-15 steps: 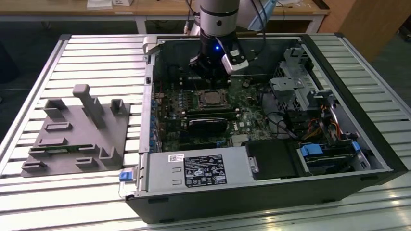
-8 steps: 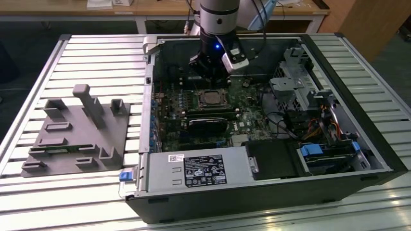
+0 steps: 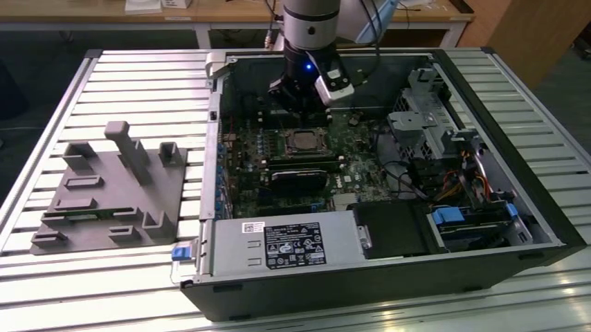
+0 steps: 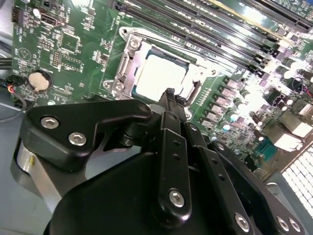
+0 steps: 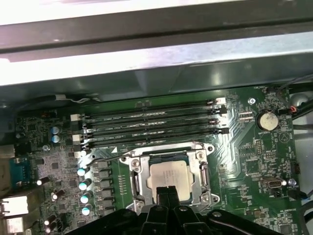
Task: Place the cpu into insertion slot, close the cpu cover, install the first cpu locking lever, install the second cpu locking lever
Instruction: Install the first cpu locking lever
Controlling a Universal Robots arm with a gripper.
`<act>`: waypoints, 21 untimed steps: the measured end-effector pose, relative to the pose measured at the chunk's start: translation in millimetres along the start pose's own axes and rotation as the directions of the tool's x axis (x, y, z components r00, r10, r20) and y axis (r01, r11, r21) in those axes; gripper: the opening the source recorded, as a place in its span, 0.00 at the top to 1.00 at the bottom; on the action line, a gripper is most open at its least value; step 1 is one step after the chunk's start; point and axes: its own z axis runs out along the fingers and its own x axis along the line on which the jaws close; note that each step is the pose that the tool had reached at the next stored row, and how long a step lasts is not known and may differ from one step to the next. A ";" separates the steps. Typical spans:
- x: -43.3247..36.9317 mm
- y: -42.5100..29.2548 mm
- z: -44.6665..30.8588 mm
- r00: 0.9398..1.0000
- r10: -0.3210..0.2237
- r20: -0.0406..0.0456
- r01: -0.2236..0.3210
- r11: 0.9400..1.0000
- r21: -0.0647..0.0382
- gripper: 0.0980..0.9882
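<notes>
Inside the open computer case (image 3: 323, 294), the arm's pincer (image 5: 166, 192) hangs with its fingertips pressed together, gripping nothing, over one edge of the silvery chip (image 5: 168, 175). The chip lies flat in its socket (image 5: 131, 157) on the green board (image 5: 244, 147). The metal frame (image 5: 201, 172) lies down around it, beside the long memory slots (image 5: 151, 122).

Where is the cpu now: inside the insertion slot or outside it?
Inside. In the first wrist view the cpu lies flat, silvery top up, within the metal rim of the insertion slot.
</notes>
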 end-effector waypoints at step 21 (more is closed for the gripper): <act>38.7 -5.1 -1.0 1.000 0.000 0.012 0.000 1.000 -0.002 0.99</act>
